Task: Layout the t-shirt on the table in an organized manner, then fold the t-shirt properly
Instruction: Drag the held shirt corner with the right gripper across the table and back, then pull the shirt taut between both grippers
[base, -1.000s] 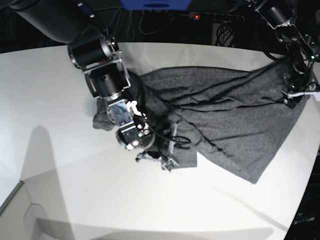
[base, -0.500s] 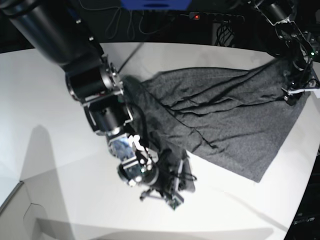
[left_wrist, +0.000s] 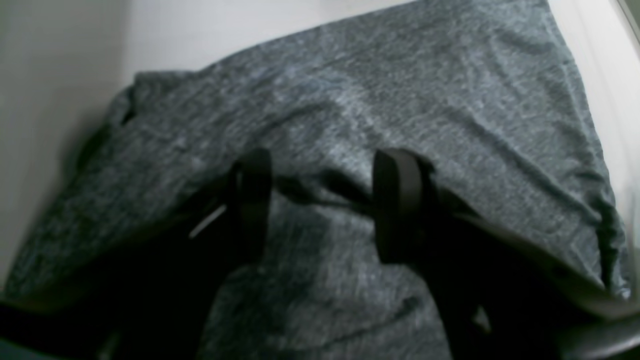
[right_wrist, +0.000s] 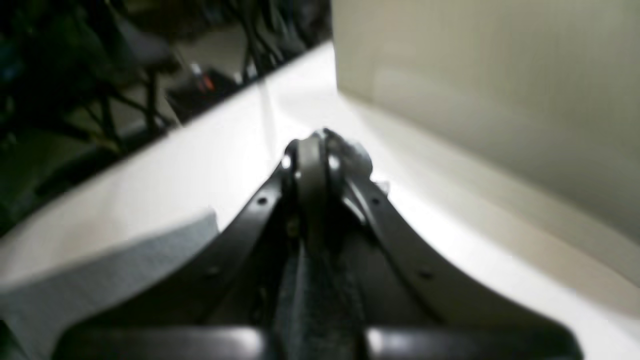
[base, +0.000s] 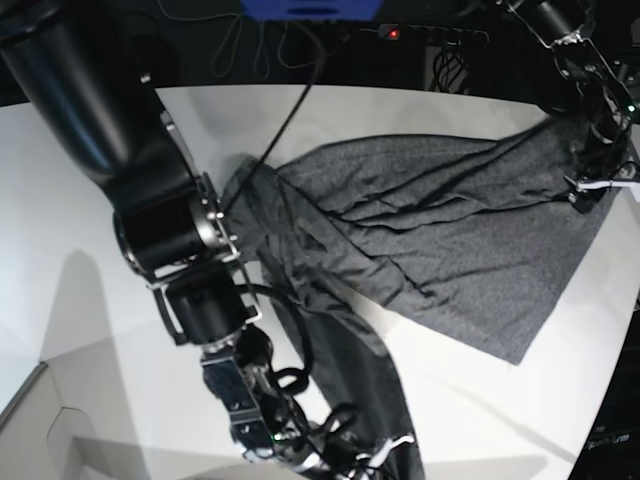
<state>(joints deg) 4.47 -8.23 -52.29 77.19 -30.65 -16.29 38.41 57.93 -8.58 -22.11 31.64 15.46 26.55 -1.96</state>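
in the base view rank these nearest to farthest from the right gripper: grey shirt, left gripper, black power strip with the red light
1. Heathered dark grey knit t-shirt: its sleeve is pinched in the right gripper at the near edge.
2. Left gripper: open above the shirt, at that view's right edge.
3. Black power strip with a red light: beyond the white table, at its far edge.

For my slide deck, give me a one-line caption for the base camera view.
Right gripper draws a sleeve of the grey t-shirt toward the near edge of the white table.
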